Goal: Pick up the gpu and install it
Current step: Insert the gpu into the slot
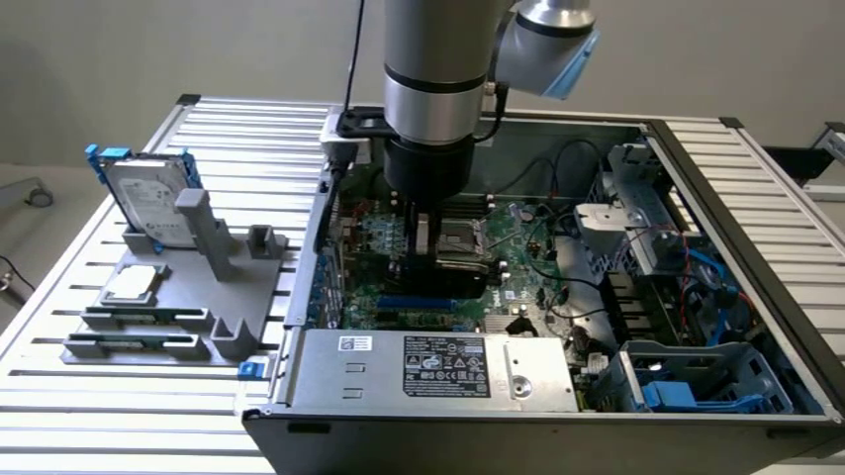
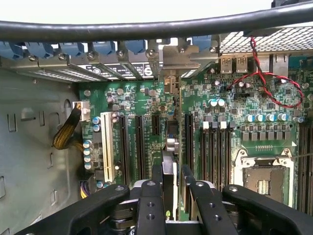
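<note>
Over the motherboard inside the case, the gripper sits partly closed, clamped on the edge-up gpu.

I grip the gpu in my pincer. It is a flat card with a glossy black shroud, standing on edge low over the motherboard, among the expansion slots. One end points at the case's rear wall. I cannot tell whether it is seated.
</note>
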`<state>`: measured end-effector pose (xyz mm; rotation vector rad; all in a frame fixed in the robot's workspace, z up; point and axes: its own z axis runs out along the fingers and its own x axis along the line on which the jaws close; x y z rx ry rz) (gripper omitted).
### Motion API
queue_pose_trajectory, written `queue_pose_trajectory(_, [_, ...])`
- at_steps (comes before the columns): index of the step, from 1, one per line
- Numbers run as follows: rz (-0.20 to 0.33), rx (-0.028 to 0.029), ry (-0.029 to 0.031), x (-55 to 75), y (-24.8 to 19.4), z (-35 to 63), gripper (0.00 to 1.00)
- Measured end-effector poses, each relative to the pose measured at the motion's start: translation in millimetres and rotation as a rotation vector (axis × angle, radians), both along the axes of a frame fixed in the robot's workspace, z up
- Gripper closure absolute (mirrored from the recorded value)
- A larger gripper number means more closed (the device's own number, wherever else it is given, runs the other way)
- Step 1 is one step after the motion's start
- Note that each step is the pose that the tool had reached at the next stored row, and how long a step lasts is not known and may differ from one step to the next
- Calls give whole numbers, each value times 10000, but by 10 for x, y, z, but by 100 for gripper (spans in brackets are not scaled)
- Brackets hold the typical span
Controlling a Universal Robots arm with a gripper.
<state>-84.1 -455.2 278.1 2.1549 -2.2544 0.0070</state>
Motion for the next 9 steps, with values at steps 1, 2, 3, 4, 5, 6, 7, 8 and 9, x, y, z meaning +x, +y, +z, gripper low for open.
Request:
queue_pose_trajectory(1, [0,1,0,0,0,0,74])
queue_pose_trajectory(2, [1,2,0,-1,0,-1,74])
queue_pose_trajectory(3, [1,3,0,-2,-1,-1,74])
queue_pose_trajectory(4, [5,5,-1,-2,-2,-2,74])
queue_pose_trajectory(5, [29,3,0,-2,-3,-2,74])
queue_pose_trajectory(6, [71,2,1,-2,-3,-3,74])
queue_pose_trajectory(7, [112,3,0,-2,-3,-4,74])
queue_pose_trajectory(8, [145,3,0,-2,-3,-5,74])
queue_pose_trajectory(9, [175,3,0,-2,-3,-7,74])
